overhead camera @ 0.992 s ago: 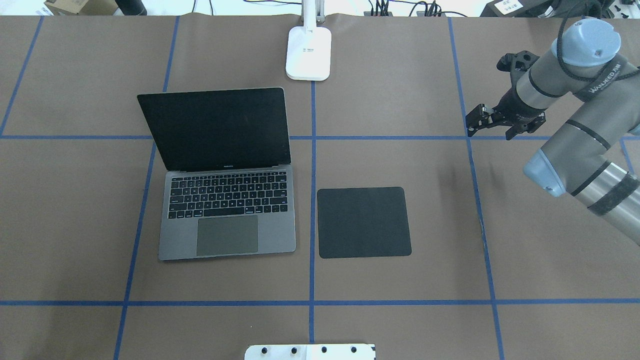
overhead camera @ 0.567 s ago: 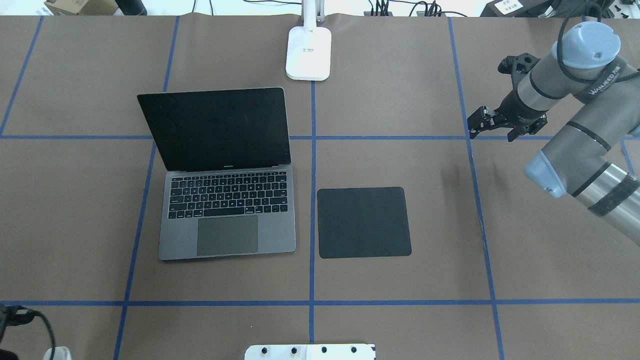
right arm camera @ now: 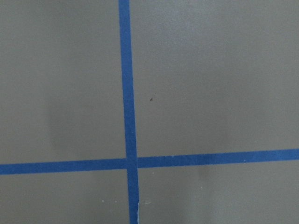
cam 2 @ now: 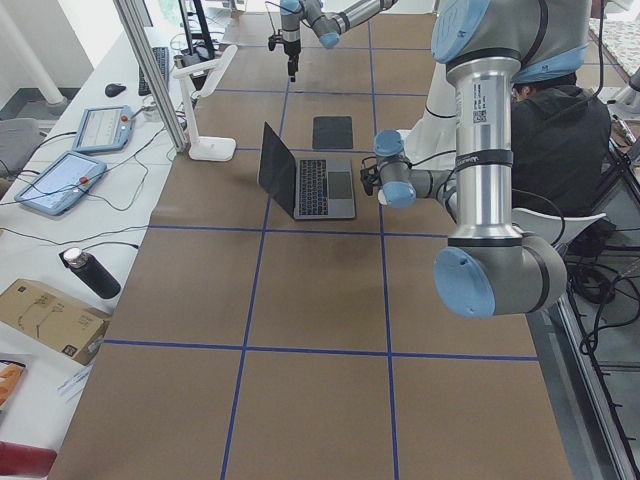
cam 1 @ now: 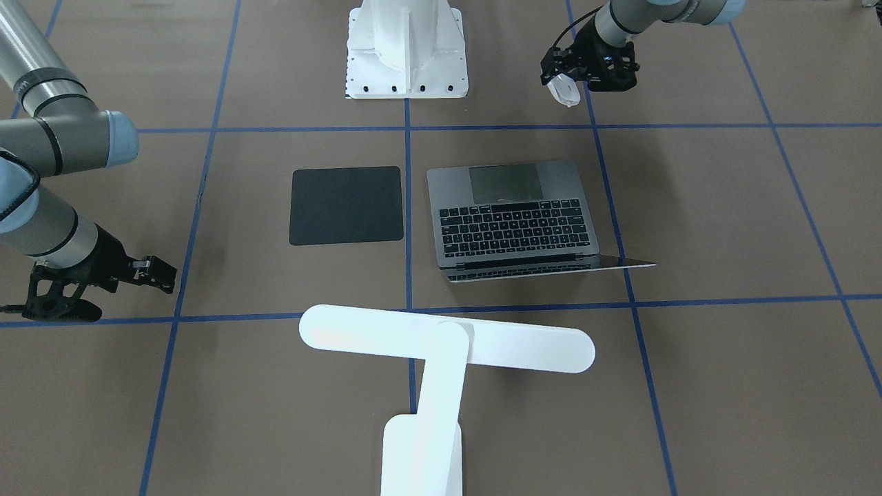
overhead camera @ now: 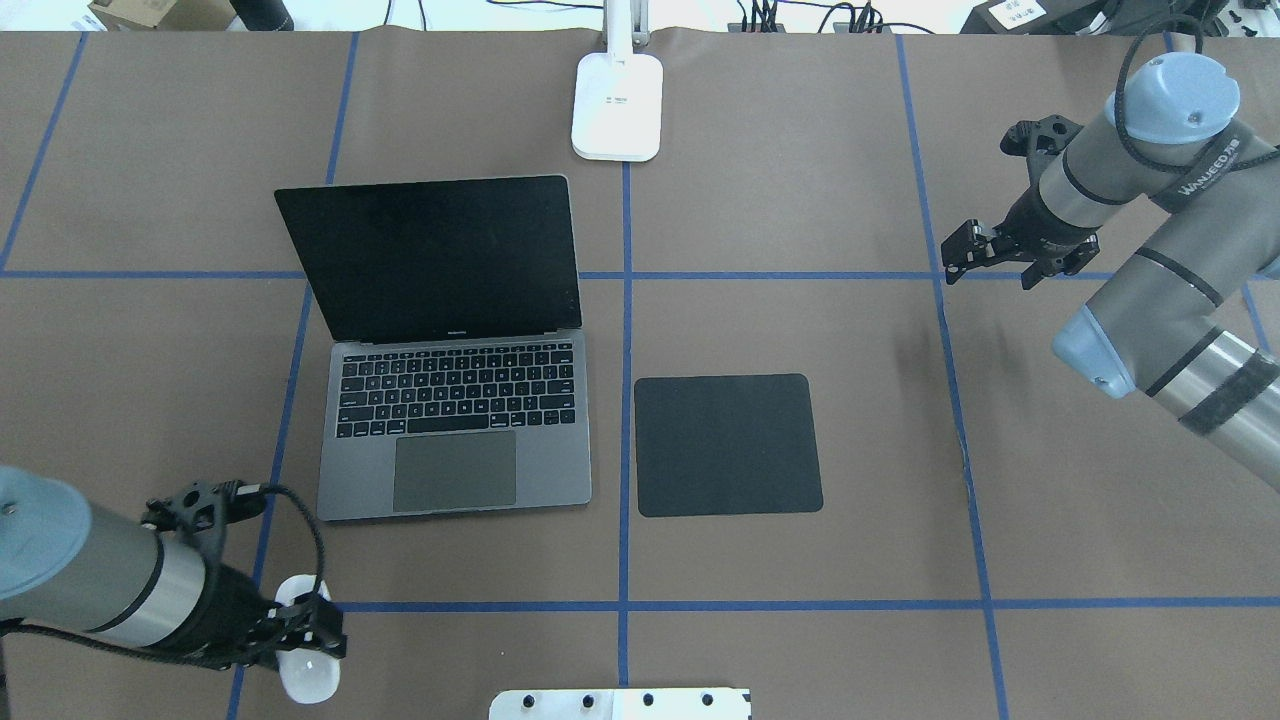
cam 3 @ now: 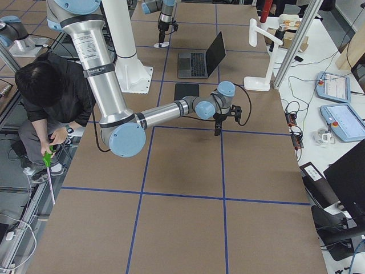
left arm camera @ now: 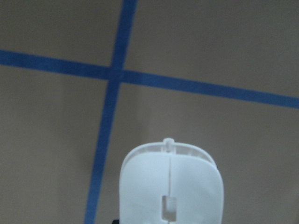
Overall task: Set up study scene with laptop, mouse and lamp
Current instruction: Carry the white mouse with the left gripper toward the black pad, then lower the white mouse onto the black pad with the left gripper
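While the laptop [overhead camera: 455, 430] sat open with its dark screen upright, the setup looked to be roughly two-thirds done. The lamp [cam 1: 441, 344] stood just beyond the laptop's screen, its bar head reaching over toward the lid; whether it was lit could not be told. Only the mouse [overhead camera: 305, 680] remained unplaced. The left gripper [overhead camera: 300, 640] was clenched on it, off the laptop's front-left corner on the robot's side. It seemed to be held clear of the table, the wrist view showing the mouse's white shell over a crossing of blue tape.

The black mouse pad [overhead camera: 727, 445] lay bare just beside the laptop's right edge, the likely place for the mouse. The laptop's body lay between mouse and pad, so I judged a carry would have to go along its front edge or over the keyboard, minding the raised screen.

The right gripper [overhead camera: 990, 272] hung well to the laptop's right, past the pad, its fingers apparently parted and grasping nothing. The white ribbed pedestal [cam 1: 406, 48] stood on the robot's side of the laptop. A person [cam 3: 45, 97] crouched beside the pedestal, away from the table
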Controlling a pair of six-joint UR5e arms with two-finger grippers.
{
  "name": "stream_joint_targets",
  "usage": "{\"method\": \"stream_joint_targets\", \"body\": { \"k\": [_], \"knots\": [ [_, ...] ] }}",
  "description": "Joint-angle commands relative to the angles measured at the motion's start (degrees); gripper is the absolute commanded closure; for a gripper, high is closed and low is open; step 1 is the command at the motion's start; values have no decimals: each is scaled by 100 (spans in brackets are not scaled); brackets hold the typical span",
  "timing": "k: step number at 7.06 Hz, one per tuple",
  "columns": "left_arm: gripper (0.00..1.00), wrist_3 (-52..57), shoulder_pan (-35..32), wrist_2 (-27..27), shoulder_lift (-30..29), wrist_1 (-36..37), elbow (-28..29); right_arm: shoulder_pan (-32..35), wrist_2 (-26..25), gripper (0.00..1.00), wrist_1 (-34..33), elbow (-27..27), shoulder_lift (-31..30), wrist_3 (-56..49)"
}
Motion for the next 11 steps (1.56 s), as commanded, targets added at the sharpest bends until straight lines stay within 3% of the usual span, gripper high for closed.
{"method": "stream_joint_targets", "body": {
  "k": [1,3,6,8,11],
  "knots": [
    [69,70,-353,-152,-2152,2080,299,31,18,1,-4,57,-63,-81],
    [69,70,-510,-99,-3439,2247,1308,215,27,1,-4,49,-168,-239],
    [69,474,-546,216,-4601,2256,2522,461,36,1,-4,58,-449,-565],
    [69,771,-546,463,-5794,2264,4047,541,18,1,-4,41,-512,-600],
    [69,1299,-538,806,-6632,2265,5412,567,0,1,-4,49,-521,-600]
  ]
}}
